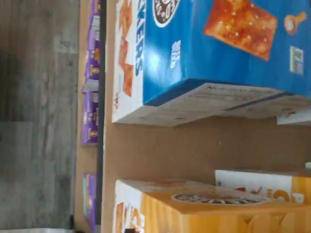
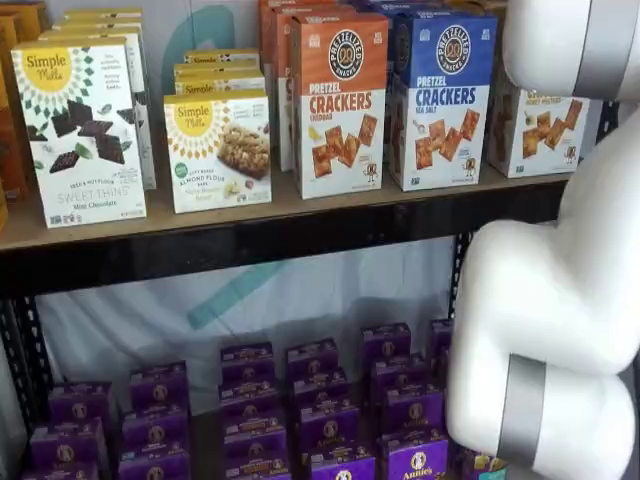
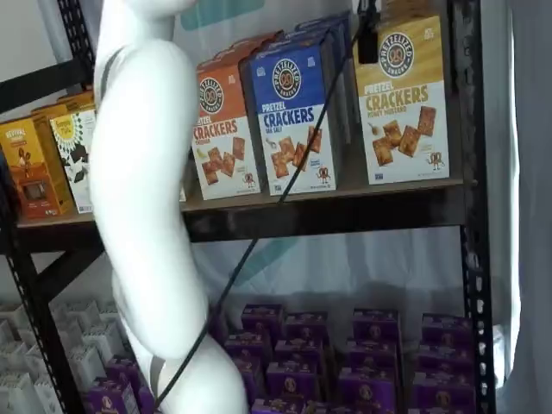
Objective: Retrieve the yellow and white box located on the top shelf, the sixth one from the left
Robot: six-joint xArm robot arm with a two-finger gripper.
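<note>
The yellow and white pretzel crackers box (image 3: 405,99) stands at the right end of the top shelf, beside a blue pretzel crackers box (image 3: 293,121). In a shelf view it (image 2: 545,130) is partly hidden behind my white arm. The wrist view, turned on its side, shows the yellow box (image 1: 218,208) and the blue box (image 1: 218,48) with a gap of bare shelf board between them. My gripper (image 3: 369,34) shows only as a black part hanging from the view's top edge, in front of the yellow box's upper left corner, with a cable beside it. No gap between fingers can be made out.
An orange pretzel crackers box (image 2: 338,100) and Simple Mills boxes (image 2: 82,130) stand further left on the top shelf (image 2: 250,225). Several purple boxes (image 2: 320,420) fill the lower shelf. My white arm (image 3: 147,216) crosses in front of the shelves. A black upright (image 3: 470,207) bounds the right side.
</note>
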